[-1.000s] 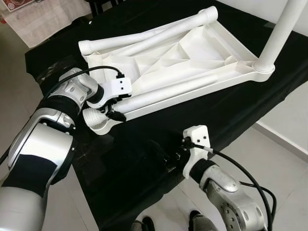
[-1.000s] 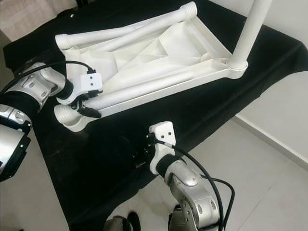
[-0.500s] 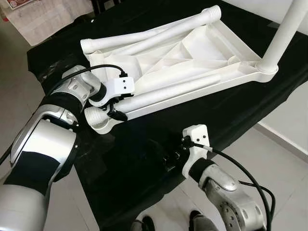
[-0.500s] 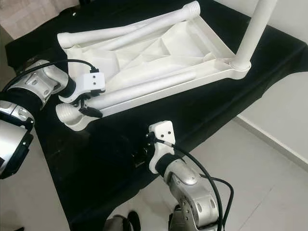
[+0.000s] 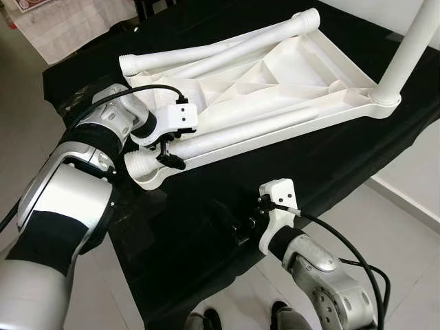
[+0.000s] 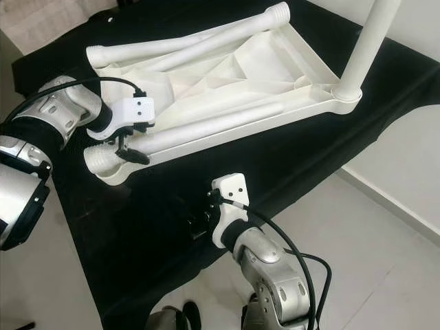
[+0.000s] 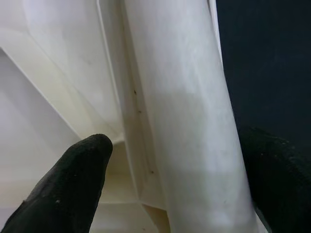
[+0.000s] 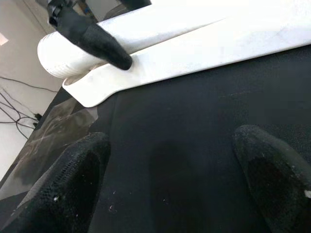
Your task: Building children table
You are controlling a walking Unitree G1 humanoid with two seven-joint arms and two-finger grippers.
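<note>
A white plastic table top [image 5: 275,75] lies upside down on a black cloth. One white leg [image 5: 412,41] stands upright in its near right corner. Other legs lie loose across the underside. My left gripper [image 5: 168,152] is open and straddles the nearest loose leg [image 7: 180,111] close to its ribbed end [image 5: 139,163], one finger [image 7: 73,189] on each side. My right gripper [image 8: 170,141] hovers low over the cloth near the table's front edge, open, with nothing between its fingers [image 8: 73,179].
The black cloth [image 5: 206,234] covers a table whose front edge drops to a pale tiled floor [image 5: 405,234]. A light rug [image 5: 62,27] lies at the far left. A wall and skirting run along the right. Dark shoes [image 5: 206,320] show below the edge.
The whole picture has drifted slightly. My left gripper has risen a little at the loose leg, still near its ribbed end. The right gripper has stayed put.
</note>
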